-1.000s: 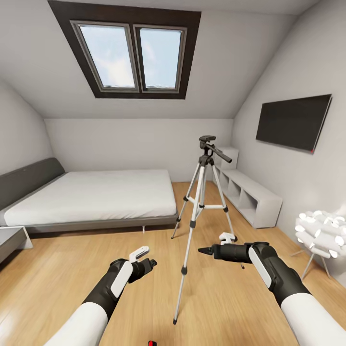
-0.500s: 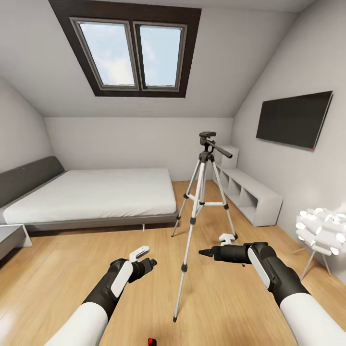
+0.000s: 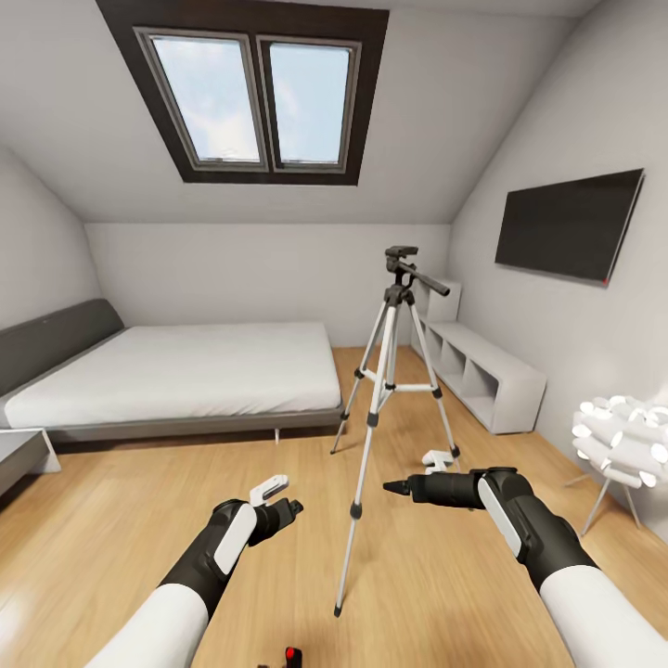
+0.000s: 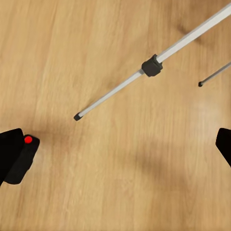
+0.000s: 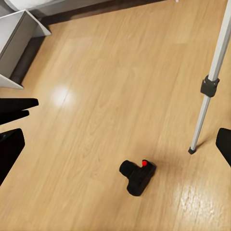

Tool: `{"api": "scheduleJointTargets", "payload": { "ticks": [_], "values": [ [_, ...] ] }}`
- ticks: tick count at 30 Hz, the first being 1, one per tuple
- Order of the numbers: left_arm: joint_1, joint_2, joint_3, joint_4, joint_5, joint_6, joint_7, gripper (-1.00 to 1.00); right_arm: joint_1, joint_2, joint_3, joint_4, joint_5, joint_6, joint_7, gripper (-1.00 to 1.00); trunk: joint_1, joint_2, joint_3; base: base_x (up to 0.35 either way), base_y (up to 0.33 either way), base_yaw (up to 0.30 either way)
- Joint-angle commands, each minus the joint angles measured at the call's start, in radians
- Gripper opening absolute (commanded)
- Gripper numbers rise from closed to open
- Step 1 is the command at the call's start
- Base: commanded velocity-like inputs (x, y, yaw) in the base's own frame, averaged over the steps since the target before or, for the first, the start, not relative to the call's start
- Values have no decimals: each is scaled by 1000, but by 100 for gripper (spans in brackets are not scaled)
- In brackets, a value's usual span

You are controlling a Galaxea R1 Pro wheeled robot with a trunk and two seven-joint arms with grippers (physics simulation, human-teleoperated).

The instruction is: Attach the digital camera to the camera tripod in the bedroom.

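The camera tripod (image 3: pixel 385 371) stands on the bedroom's wood floor, silver legs spread and its black pan head (image 3: pixel 402 260) bare. The digital camera (image 3: pixel 293 657), black with a red dot, lies on the floor at the head view's lower edge, near the tripod's front foot. My left gripper (image 3: pixel 286 506) hovers open to the left of that front leg. In the left wrist view the camera (image 4: pixel 21 156) sits by one finger (image 4: pixel 9 154), below the leg (image 4: pixel 152 66). My right gripper (image 3: pixel 394 485) is open, right of the leg; its wrist view shows the camera (image 5: pixel 137 176) beside the tripod foot (image 5: pixel 191 150).
A white bed (image 3: pixel 186 376) fills the left half of the room. A low white shelf unit (image 3: pixel 482 376) runs along the right wall under a TV (image 3: pixel 568 227). A white ball lamp (image 3: pixel 623 441) stands at the right edge. A grey side table (image 3: pixel 19 455) sits at the far left.
The whole head view has shifted a little, so slightly more of the digital camera shows at the lower edge. Both arms hold the same pose.
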Motion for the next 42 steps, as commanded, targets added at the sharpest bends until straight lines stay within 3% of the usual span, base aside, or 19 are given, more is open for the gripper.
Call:
{"api": "scheduleJointTargets", "payload": {
  "ticks": [1,29,31,33,34,42],
  "values": [
    [0,-1,2,-1,11,4,8,100,-1,-1,2,-1,-8,6,-3,100,4,-8,-4,0,0,0],
    [-1,-1,2,-1,9,4,8,100,-1,-1,0,-1,-8,7,-6,100,111,-204,-92,0,0,0],
    [0,-1,0,3,9,4,29,100,-1,-1,-1,-1,-9,9,-7,100,119,-218,-98,0,0,0],
    [0,-1,-1,5,5,4,92,100,-1,-2,1,-1,-9,12,-7,100,127,-232,-105,0,0,0],
    [-1,-5,-2,2,-5,4,222,100,-1,-2,1,-1,-9,14,-6,100,130,-239,-108,0,0,0],
    [-1,-7,-3,3,-16,4,303,100,-1,-1,-1,-1,-9,11,-5,100,161,-295,-133,0,0,0]
  ]
}}
